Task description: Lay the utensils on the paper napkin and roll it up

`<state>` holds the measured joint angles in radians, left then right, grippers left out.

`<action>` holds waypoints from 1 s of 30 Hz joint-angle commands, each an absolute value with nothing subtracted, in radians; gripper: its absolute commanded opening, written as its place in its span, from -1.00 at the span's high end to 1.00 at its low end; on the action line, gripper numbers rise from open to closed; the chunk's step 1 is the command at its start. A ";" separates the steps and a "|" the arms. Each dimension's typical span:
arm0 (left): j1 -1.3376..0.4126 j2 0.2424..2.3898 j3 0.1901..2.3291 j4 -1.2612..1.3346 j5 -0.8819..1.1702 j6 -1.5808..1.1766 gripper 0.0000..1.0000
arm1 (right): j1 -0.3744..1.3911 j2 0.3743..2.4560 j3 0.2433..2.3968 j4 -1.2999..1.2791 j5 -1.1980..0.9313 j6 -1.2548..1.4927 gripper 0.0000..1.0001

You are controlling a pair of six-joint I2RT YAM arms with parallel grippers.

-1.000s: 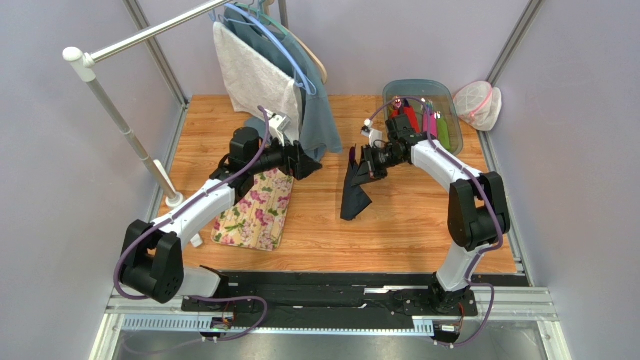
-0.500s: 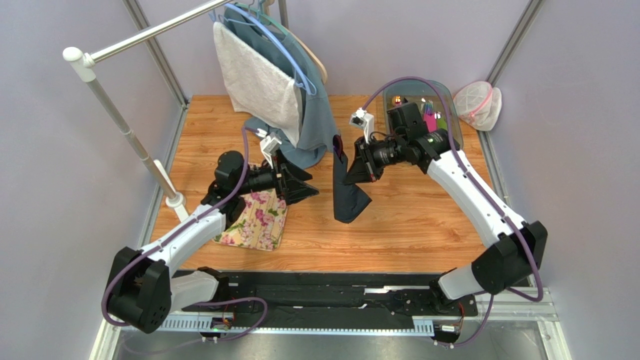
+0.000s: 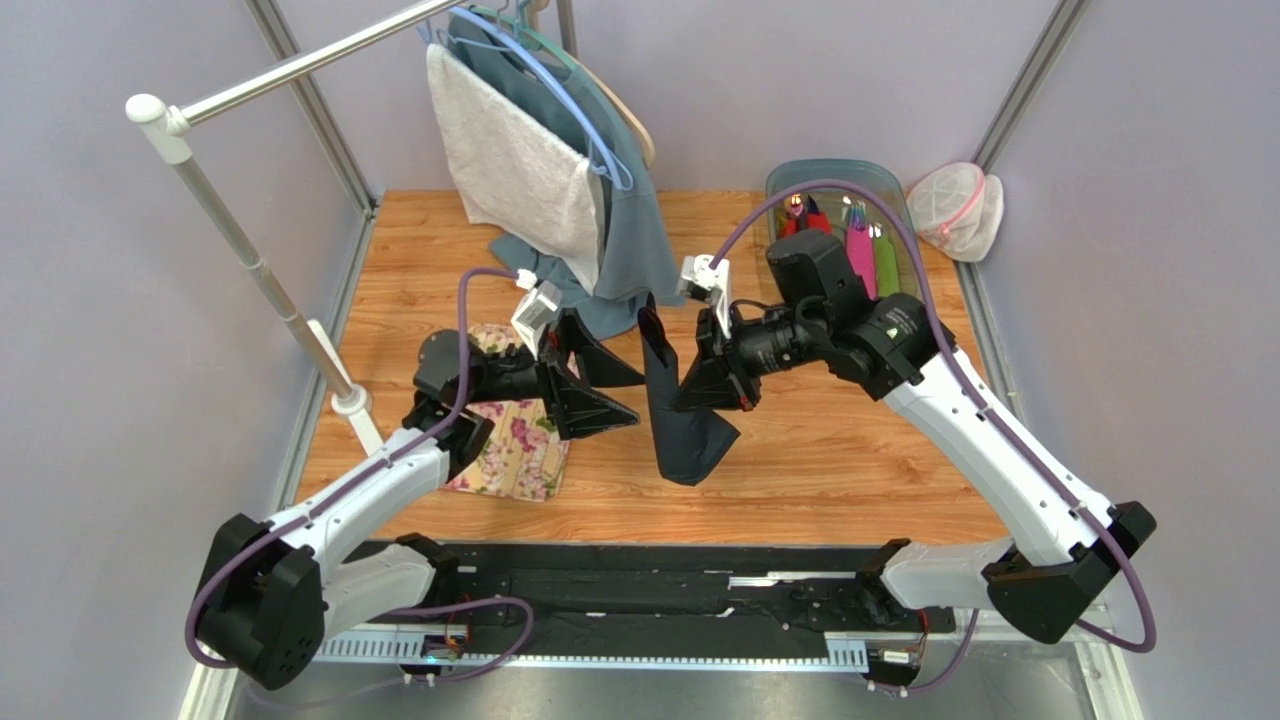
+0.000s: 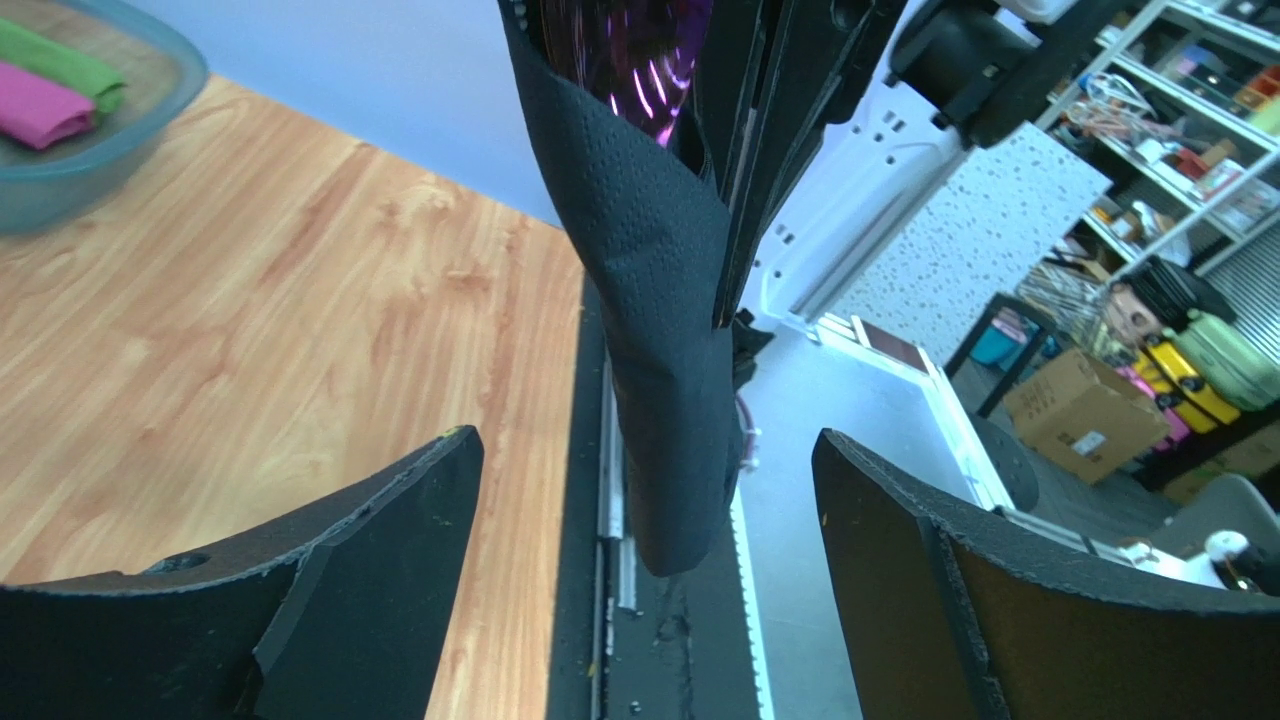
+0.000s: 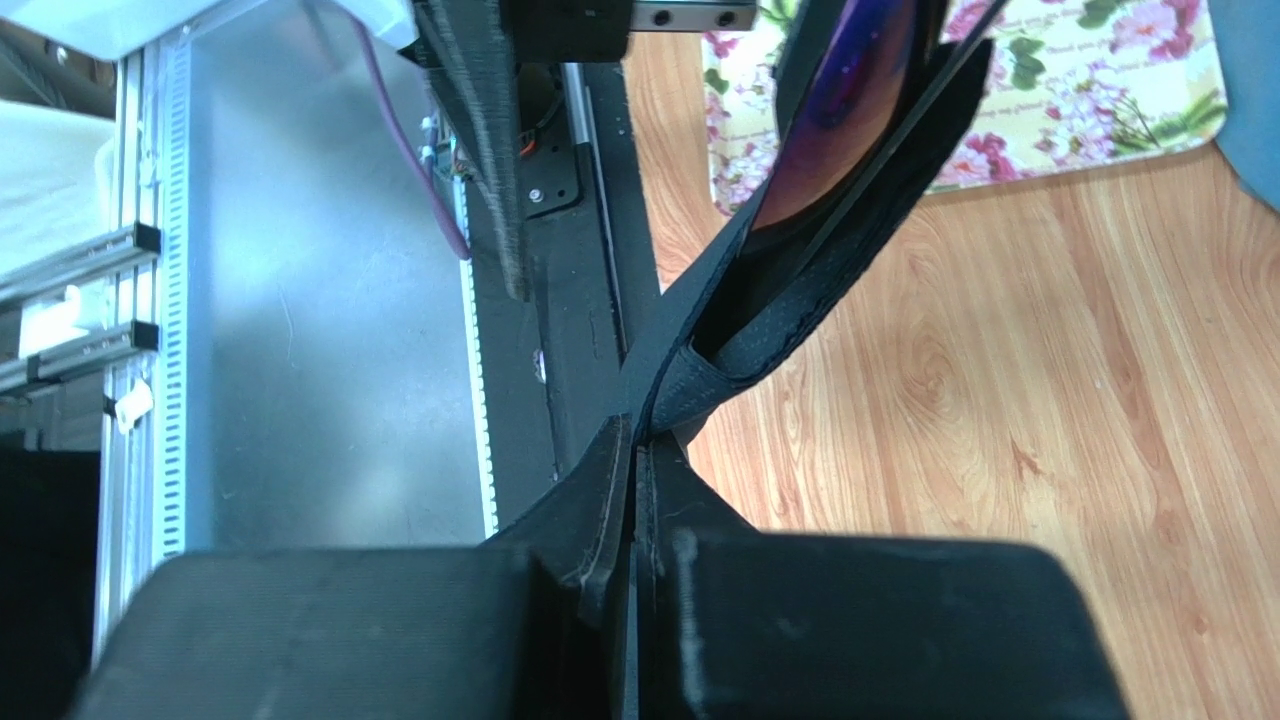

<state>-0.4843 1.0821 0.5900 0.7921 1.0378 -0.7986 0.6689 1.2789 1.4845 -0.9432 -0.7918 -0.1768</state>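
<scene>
Right gripper (image 3: pixel 694 387), clamped on the paper napkin (image 3: pixel 679 432) with the purple spoon (image 4: pixel 631 60) inside, has lifted it mid-frame; left gripper (image 4: pixel 646 450) closing in, jaws apart, probably to take hold of it.

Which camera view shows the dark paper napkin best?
The top external view: the whole paper napkin hangs from the right pincer. The left wrist view shows most of its length; the right wrist view only its pinched folds.

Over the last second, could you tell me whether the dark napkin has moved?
Yes. The dark napkin, in the right gripper, shifted left, away from the bin toward the floral mat.
</scene>
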 commanded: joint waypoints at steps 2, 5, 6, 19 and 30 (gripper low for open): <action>-0.524 1.048 0.607 0.867 1.068 -0.779 -0.72 | 0.756 1.223 1.543 -0.920 -0.735 -0.218 1.00; -0.560 1.035 0.624 0.868 1.100 -0.735 -0.64 | 0.791 1.220 1.551 -0.923 -0.710 -0.227 1.00; -0.578 1.028 0.627 0.868 1.101 -0.727 -0.63 | 0.798 1.216 1.554 -0.923 -0.704 -0.232 1.00; -0.634 1.017 0.663 0.871 1.075 -0.764 -0.32 | 0.884 1.223 1.586 -0.928 -0.646 -0.261 1.00; -0.634 1.023 0.678 0.885 1.062 -0.773 -0.01 | 0.905 1.218 1.583 -0.913 -0.640 -0.264 1.00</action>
<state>-0.6323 1.0340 0.6334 0.8276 1.0634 -0.7830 0.8963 1.2453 1.5383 -0.9684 -0.6403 -0.2413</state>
